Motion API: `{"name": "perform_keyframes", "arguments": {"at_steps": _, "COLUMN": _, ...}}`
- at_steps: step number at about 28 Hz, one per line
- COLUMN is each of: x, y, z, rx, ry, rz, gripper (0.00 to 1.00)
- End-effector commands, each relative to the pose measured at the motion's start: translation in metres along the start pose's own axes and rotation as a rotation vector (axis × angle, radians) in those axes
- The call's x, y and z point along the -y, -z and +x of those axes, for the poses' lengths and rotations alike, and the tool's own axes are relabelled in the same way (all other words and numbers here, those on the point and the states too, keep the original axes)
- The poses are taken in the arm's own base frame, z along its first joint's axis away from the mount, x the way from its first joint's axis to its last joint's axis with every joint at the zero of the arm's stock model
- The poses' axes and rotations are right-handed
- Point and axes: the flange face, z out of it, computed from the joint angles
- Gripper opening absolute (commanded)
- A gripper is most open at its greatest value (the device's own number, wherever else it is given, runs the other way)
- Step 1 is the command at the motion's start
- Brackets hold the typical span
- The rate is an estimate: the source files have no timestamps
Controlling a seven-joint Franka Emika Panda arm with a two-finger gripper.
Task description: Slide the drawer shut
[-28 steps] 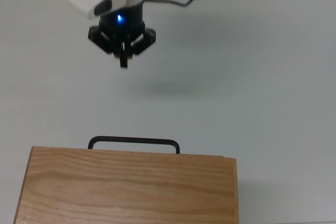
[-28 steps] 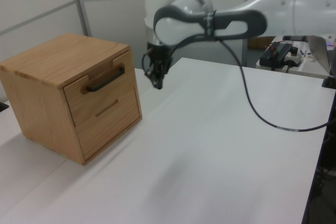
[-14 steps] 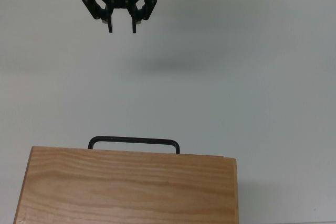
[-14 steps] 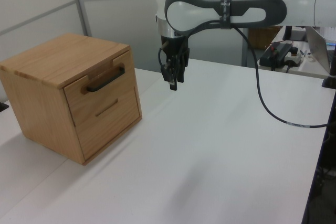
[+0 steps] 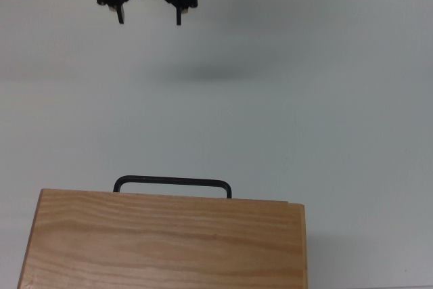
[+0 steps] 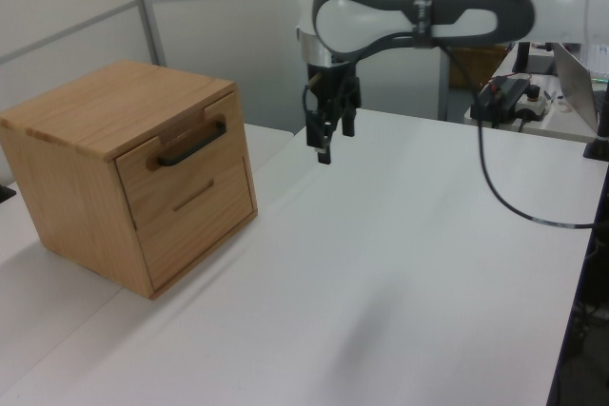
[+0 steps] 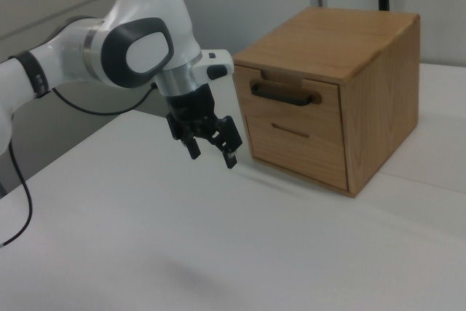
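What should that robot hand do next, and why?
Probably nothing more than stay back: the drawer already looks flush with the cabinet front, and the gripper hangs open above the table, well clear of the black handle.

A robotics lab: a white and grey robot arm (image 6: 419, 16) with a trailing black cable (image 6: 495, 187) works over a broad plain white table (image 6: 400, 292), pale partition panels (image 6: 86, 16) stand behind, and electronic gear (image 6: 509, 94) sits at the far right.
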Motion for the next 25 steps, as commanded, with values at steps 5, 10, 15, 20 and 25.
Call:
{"name": "perform_keyframes", "arguments": {"at_steps": 5, "x": -0.004, "y": 0.020, "z": -0.053, "rx": -0.032, "ry": -0.040, "rz": 0.053, "gripper": 1.00}}
{"name": "perform_keyframes", "arguments": {"at_steps": 10, "x": -0.009, "y": 0.018, "z": -0.053, "rx": -0.025, "ry": -0.062, "rz": 0.056, "gripper": 1.00}}
{"name": "perform_keyframes", "arguments": {"at_steps": 15, "x": -0.017, "y": 0.011, "z": -0.047, "rx": -0.011, "ry": -0.083, "rz": 0.058, "gripper": 1.00}}
{"name": "perform_keyframes", "arguments": {"at_steps": 20, "x": -0.018, "y": -0.006, "z": -0.039, "rx": 0.035, "ry": -0.096, "rz": 0.072, "gripper": 1.00}}
{"name": "perform_keyframes", "arguments": {"at_steps": 25, "x": -0.019, "y": -0.007, "z": -0.038, "rx": 0.032, "ry": -0.096, "rz": 0.073, "gripper": 1.00}}
